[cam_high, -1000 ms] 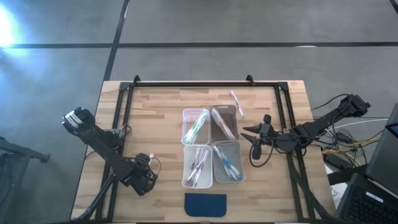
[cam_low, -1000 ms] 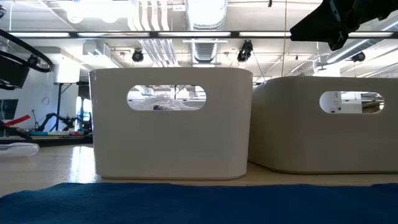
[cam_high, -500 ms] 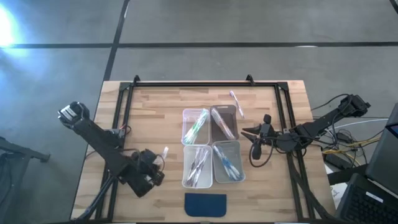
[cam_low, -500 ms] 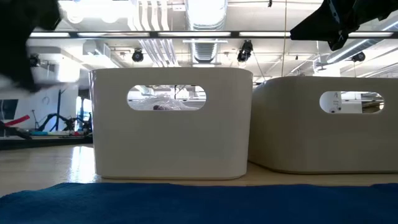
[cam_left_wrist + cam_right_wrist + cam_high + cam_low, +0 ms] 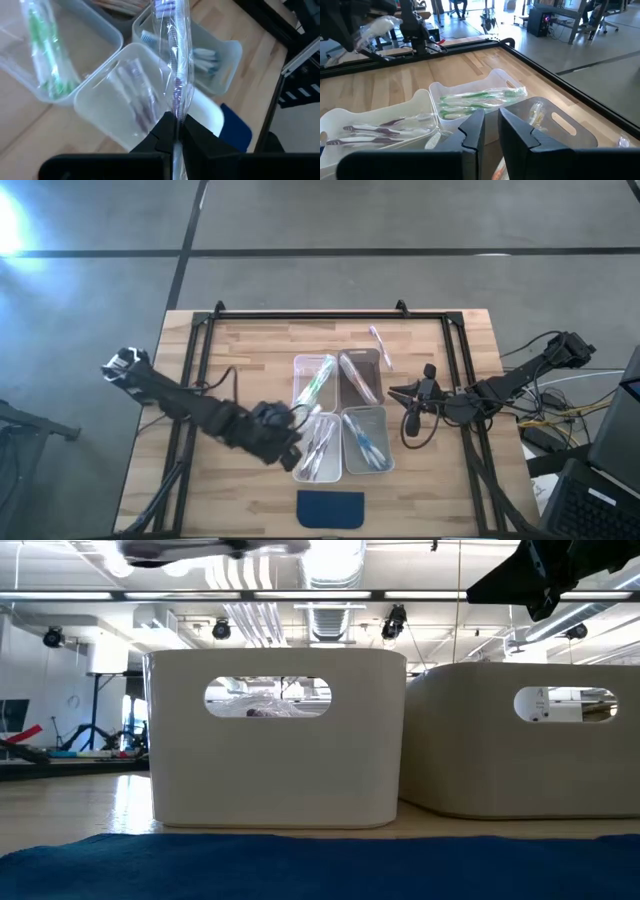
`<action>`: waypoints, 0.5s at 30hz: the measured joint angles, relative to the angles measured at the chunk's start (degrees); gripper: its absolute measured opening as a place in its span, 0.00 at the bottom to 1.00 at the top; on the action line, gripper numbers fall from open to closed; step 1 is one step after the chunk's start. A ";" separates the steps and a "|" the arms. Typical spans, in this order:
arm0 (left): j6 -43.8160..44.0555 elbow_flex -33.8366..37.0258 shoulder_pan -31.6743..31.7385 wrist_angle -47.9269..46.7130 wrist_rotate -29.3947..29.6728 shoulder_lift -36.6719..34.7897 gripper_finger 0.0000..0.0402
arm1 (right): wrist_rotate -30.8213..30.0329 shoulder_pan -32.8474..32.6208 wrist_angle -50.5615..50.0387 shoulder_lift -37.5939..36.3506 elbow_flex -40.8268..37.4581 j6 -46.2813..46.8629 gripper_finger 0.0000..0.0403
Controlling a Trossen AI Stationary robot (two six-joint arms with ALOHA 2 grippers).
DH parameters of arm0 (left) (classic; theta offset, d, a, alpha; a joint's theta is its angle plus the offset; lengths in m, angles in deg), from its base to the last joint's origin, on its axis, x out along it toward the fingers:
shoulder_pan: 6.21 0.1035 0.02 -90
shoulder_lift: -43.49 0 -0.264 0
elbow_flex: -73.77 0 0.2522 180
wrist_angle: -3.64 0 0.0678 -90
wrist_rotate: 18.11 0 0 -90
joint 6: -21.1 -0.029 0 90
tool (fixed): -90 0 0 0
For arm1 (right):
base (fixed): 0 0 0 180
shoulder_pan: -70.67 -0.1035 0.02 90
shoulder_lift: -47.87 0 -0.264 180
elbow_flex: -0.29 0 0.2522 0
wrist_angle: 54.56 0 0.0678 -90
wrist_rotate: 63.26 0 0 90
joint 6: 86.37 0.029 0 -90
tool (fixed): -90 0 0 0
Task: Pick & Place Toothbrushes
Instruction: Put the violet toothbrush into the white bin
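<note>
The wooden counter (image 5: 250, 350) carries four opaque bins (image 5: 340, 415) in a tight square at its middle, with a dark blue pad (image 5: 331, 508) near the front edge. A second ago the left arm was folded back at the counter's front left; now it has swung in, so the left end effector (image 5: 283, 442) hangs just beside the front-left bin (image 5: 317, 448), clamped on a wrapped toothbrush with purple bristles (image 5: 176, 75). That bin already holds purple brushes, so I judge a drop is close. The right end effector (image 5: 411, 420) hovers right of the bins, its fingers (image 5: 475, 131) nearly together and holding nothing. One pink toothbrush (image 5: 380, 346) lies loose behind the bins. There is bare wood on both sides, but the bins touch wall to wall.
</note>
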 joint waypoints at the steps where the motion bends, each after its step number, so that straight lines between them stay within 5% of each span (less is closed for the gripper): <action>1: -0.80 -1.43 1.10 -0.08 -1.30 1.03 0.04 | 0.01 0.01 0.00 0.00 -0.03 0.00 0.13; 5: -3.79 -7.16 4.45 -0.69 -6.57 5.82 0.04 | 0.00 0.00 -0.03 0.00 -0.11 0.00 0.15; 15: -6.03 -15.32 5.57 -4.53 -7.13 15.28 0.04 | -0.29 0.01 -0.22 0.00 -0.04 -3.46 0.23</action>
